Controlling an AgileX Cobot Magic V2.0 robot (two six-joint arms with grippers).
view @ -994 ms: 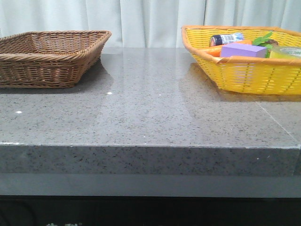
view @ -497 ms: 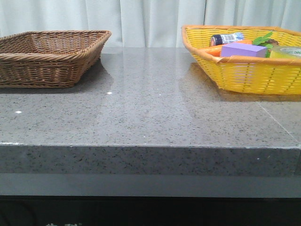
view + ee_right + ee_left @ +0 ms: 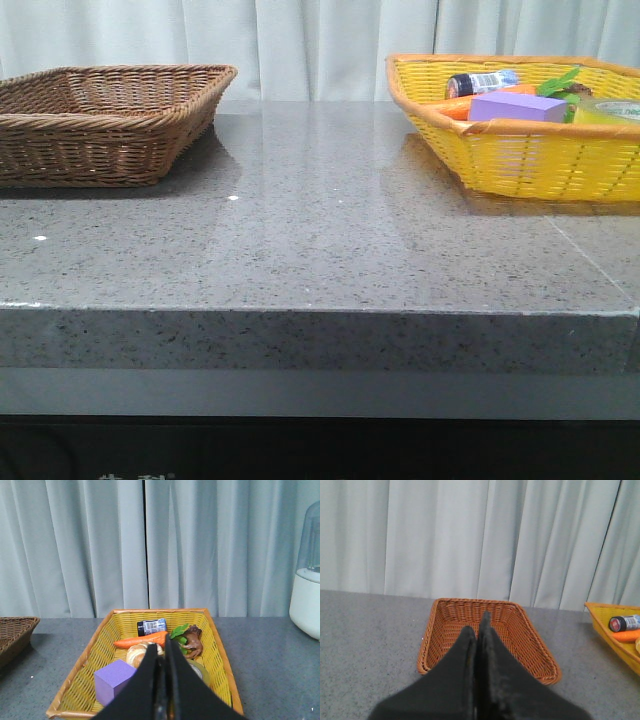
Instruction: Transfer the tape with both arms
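Behind the right hand (image 3: 161, 652), tape (image 3: 199, 670) mostly hidden in yellow basket (image 3: 95, 645), both hands pressed together.

Left gripper (image 3: 479, 630): black wedge fingers pressed together, tips touching, nothing between them. Right gripper (image 3: 161, 655): black wedge fingers closed tip to tip, nothing held. Both pointing forward and raised above table level. Neither arm visible in front view.
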